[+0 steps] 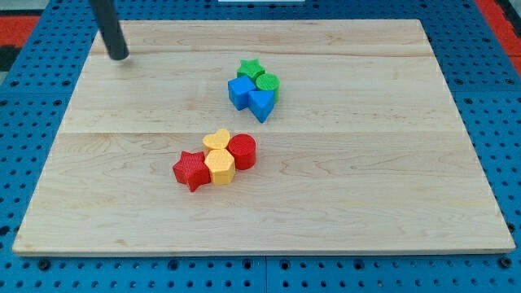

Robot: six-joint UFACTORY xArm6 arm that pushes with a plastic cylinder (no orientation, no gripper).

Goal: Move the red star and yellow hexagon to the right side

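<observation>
The red star lies left of the board's middle, toward the view's bottom. The yellow hexagon touches its right side. A yellow heart sits just above the hexagon and a red cylinder touches the hexagon's upper right. My tip rests at the board's top left, far from this cluster, up and to the left of it.
A second cluster sits above the middle: a green star, a green cylinder, a blue block and a blue triangle. The wooden board lies on a blue pegboard.
</observation>
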